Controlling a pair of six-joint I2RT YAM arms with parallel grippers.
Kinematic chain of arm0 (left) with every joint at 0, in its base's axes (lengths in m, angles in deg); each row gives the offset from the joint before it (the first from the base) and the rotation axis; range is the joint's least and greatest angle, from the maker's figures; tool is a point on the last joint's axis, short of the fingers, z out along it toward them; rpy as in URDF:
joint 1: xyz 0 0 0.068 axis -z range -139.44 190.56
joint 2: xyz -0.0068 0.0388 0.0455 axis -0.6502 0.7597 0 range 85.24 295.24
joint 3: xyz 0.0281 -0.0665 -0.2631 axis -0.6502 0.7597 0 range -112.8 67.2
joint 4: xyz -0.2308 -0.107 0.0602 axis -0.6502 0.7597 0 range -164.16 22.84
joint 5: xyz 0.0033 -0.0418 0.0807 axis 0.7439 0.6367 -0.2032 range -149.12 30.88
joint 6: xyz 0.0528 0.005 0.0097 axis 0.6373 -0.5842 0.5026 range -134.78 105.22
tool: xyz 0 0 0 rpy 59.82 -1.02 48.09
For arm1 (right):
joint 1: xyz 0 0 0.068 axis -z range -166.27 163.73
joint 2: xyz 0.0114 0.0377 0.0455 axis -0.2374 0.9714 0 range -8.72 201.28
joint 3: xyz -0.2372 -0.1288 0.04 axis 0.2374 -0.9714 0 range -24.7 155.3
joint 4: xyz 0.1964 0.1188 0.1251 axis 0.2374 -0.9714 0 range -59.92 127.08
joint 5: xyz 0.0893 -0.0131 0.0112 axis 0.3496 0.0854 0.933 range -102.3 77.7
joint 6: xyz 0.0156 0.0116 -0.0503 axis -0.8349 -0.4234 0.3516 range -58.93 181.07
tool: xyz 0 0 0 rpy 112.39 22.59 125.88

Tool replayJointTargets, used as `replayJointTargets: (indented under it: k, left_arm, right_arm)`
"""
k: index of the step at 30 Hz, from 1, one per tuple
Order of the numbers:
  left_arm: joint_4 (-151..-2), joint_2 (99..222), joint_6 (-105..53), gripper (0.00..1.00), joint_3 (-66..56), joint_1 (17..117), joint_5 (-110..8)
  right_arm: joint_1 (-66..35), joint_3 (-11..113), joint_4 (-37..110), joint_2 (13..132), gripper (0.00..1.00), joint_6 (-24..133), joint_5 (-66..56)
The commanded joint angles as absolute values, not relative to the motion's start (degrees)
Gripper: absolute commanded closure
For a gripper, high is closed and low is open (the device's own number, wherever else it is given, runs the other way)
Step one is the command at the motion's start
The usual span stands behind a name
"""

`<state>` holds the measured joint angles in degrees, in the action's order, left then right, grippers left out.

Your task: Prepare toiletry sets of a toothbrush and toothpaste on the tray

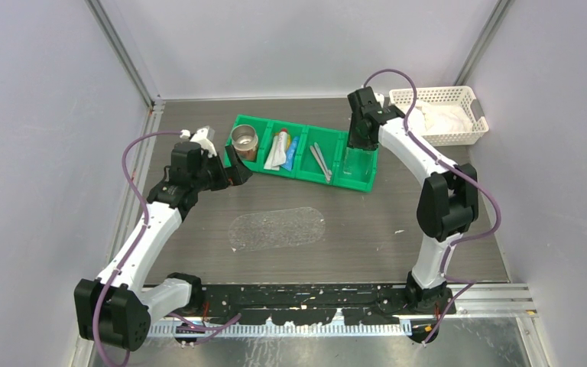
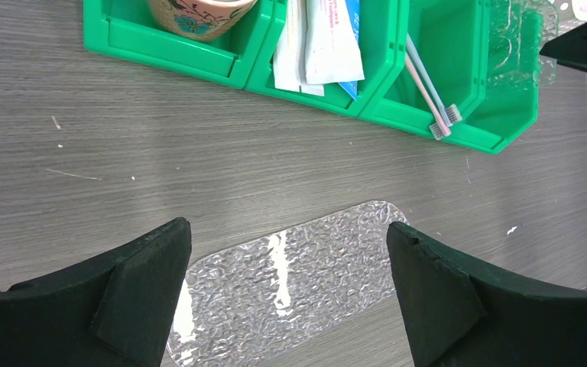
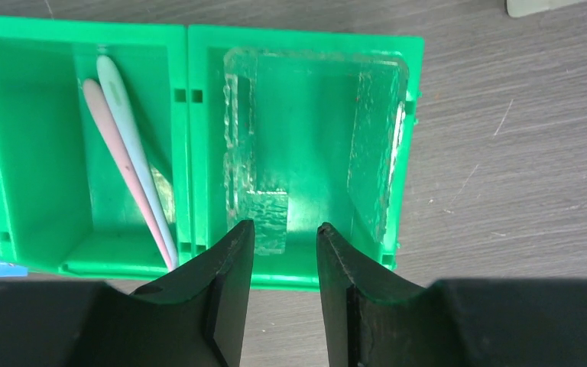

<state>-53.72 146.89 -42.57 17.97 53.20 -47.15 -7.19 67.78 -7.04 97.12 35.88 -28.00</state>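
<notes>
Found tray [image 1: 277,228] flat on open tabletop [image 1: 397,229], edges free, long axis left-right, well apart from green bin [image 2: 168,60]. Held left gripper [image 2: 287,294] spread wide near bin's left end; right gripper [image 3: 284,256] narrowly parted, empty, over bin's right end compartment. Saw toothbrushes [image 3: 134,164] and toothpaste [image 2: 329,46] lying front-to-back in bin, brush heads toward tray.

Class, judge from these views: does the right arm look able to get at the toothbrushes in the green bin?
Probably yes. The right hand hovers over the neighbouring compartment; the toothbrushes lie uncovered one compartment over, only a divider of the green bin between.
</notes>
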Motion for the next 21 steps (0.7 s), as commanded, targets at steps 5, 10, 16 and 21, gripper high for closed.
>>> replayJointTargets:
  k: [5,10,16,21]
  left_arm:
    - [-54.37,146.92,-40.86,0.00,18.07,53.39,-47.21]
    - [-54.41,147.19,-40.64,0.00,18.15,53.39,-47.16]
    - [-54.73,147.37,-40.43,0.00,18.46,53.39,-47.00]
    - [-55.56,147.77,-40.52,0.00,19.03,53.39,-46.61]
  right_arm:
    - [-6.93,74.42,-6.52,99.37,0.58,36.86,-25.78]
    - [-6.94,79.67,-8.28,103.90,0.58,36.86,-25.45]
    - [-6.64,83.91,-10.51,108.78,0.61,36.73,-27.43]
    - [-6.39,84.01,-10.87,110.22,0.69,36.78,-28.47]
